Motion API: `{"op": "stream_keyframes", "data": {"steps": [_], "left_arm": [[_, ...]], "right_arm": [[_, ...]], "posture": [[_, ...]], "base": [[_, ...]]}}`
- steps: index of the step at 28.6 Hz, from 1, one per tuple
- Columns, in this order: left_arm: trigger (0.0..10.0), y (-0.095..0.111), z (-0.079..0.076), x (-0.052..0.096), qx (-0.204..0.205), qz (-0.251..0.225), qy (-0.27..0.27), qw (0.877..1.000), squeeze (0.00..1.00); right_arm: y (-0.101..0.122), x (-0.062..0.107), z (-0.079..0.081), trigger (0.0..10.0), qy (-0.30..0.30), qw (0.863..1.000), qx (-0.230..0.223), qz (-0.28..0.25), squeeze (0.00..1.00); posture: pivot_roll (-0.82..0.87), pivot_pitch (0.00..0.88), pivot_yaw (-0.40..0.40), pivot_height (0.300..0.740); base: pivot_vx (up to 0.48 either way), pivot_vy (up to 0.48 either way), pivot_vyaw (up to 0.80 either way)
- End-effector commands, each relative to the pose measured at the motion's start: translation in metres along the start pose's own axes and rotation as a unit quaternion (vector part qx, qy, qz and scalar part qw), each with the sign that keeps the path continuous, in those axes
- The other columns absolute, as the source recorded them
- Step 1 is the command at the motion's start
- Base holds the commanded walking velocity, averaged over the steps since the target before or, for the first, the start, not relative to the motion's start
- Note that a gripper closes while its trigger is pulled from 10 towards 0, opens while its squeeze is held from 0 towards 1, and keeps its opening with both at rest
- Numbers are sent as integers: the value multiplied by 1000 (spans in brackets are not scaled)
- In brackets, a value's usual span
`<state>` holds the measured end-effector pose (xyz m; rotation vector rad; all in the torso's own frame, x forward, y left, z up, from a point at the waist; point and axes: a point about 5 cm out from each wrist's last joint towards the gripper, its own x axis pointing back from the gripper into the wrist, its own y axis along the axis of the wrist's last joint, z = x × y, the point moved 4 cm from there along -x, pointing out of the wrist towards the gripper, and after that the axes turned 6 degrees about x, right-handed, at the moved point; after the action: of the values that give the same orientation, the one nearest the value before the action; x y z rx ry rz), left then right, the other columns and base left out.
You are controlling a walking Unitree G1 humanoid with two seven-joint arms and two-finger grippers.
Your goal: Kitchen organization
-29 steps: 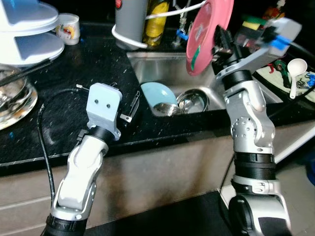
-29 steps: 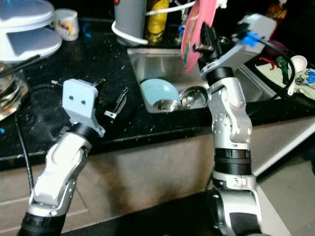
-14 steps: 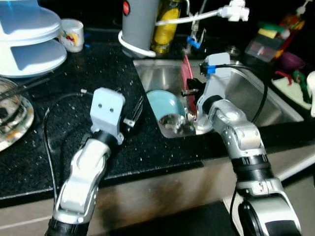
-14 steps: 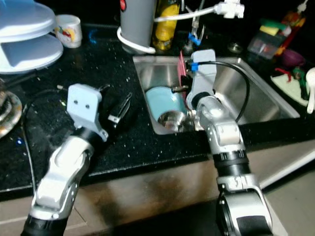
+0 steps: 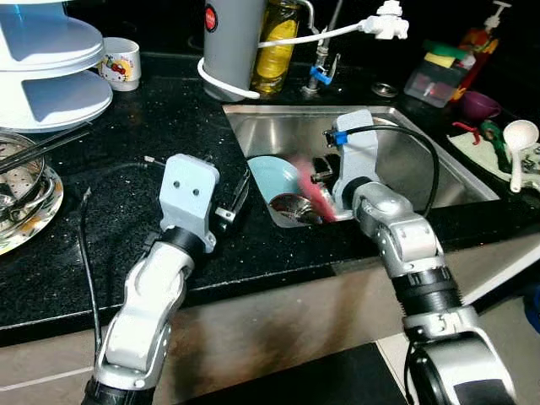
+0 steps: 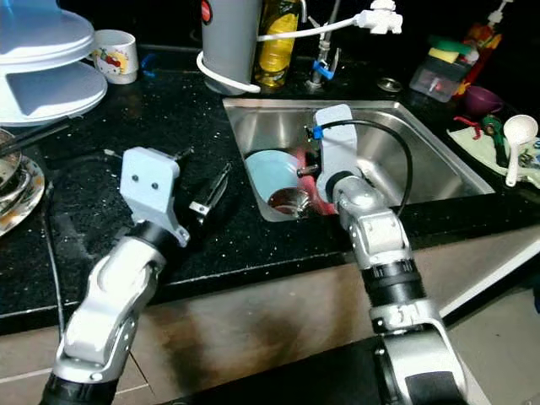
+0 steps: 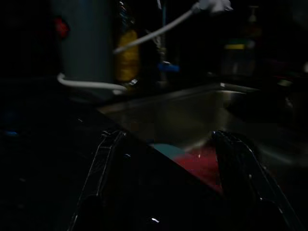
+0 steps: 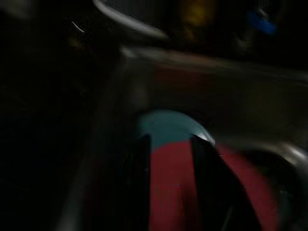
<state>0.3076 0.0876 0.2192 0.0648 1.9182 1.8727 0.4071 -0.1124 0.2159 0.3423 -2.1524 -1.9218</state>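
My right gripper (image 5: 318,179) reaches down into the steel sink (image 5: 405,139), fingers parted, letting go of a pink plate (image 5: 313,199). The plate is blurred and lies low by a light blue bowl (image 5: 272,173) and a steel bowl (image 5: 287,207). In the right wrist view the plate (image 8: 171,192) sits between the fingers (image 8: 144,183), with the blue bowl (image 8: 168,126) just beyond it. My left gripper (image 5: 234,196) rests over the black counter (image 5: 126,126) at the sink's left rim, open and holding nothing. In the dark left wrist view, its fingers (image 7: 103,168) stand apart and the plate (image 7: 202,163) shows beyond them.
A grey canister (image 5: 228,38), a yellow bottle (image 5: 277,42) and a white spray hose (image 5: 337,29) stand behind the sink. At the back left are a mug (image 5: 121,62) and a white tiered stand (image 5: 51,72). A steel strainer (image 5: 21,190) is at far left, a white ladle (image 5: 516,139) at right.
My right arm has brought the pink plate down from high above the sink into the basin beside the bowls. The camera has shifted. The left arm has stayed put.
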Motion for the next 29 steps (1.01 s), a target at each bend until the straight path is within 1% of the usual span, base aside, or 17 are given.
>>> {"op": "stream_keyframes", "data": {"steps": [1,2,3,4,5,7,10,11,12,13,14,17,18,19,21,26,29], "left_arm": [[10000,-5,-9,1,9,12,-17,1000,0],[10000,-5,-9,1,9,12,-17,1000,0],[10000,-6,-11,1,6,14,-19,1000,0],[10000,-6,-11,1,6,14,-19,1000,0],[10000,-8,-12,2,4,21,-18,1000,0],[10000,-10,-12,3,13,26,-15,999,0],[10000,-11,-11,3,19,28,-14,999,0],[10000,-11,-11,3,19,28,-14,999,0],[10000,-11,-11,3,17,28,-14,999,0],[10000,-11,-10,2,15,28,-13,999,0],[10000,-11,-9,1,13,30,-14,999,0],[10000,-11,-9,0,12,30,-13,999,0],[10000,-11,-9,0,10,31,-13,999,0],[10000,-11,-9,0,10,31,-13,999,0],[10000,-11,-8,-1,9,33,-13,999,0],[10000,-14,-6,0,7,37,-9,999,0],[10000,-12,-4,-3,6,34,-7,999,0]], "right_arm": [[11,6,-7,10000,-1,998,-46,-47,584],[11,6,-7,10000,-1,998,-46,-47,584],[15,8,-8,10000,0,995,-71,-68,0],[15,8,-8,10000,0,995,-71,-68,0],[24,15,-9,10000,13,987,-116,-112,0],[29,21,-10,10000,20,980,-139,-139,0],[34,28,-7,10000,38,971,-159,-172,0],[34,28,-7,10000,38,971,-159,-172,0],[37,32,-4,10000,49,967,-165,-188,0],[41,39,-1,10000,62,960,-179,-207,0],[45,48,1,10000,76,949,-200,-232,0],[46,51,1,10000,80,945,-208,-241,0],[47,56,1,10000,85,939,-221,-250,0],[47,56,1,10000,85,939,-221,-250,0],[46,61,1,10000,90,934,-232,-256,0],[43,66,3,10000,96,932,-236,-258,0],[46,71,6,10000,105,926,-243,-267,0]], "posture": [[154,43,-188,740],[154,43,-188,740],[154,48,-187,740],[154,48,-187,740],[154,49,-192,740],[148,49,-190,740],[134,47,-186,740],[134,47,-186,740],[130,49,-181,740],[129,49,-175,740],[126,46,-171,740],[123,48,-167,740],[120,48,-164,740],[120,48,-164,740],[115,50,-163,740],[105,39,-159,740],[102,38,-154,740]], "base": [[0,0,0],[0,0,0],[0,0,0],[0,0,0],[0,0,0],[0,0,0],[0,0,0],[0,0,0],[0,0,0],[0,0,0],[0,0,0],[0,0,0],[0,0,0],[0,0,0],[0,0,0],[0,0,0],[0,0,0]]}}
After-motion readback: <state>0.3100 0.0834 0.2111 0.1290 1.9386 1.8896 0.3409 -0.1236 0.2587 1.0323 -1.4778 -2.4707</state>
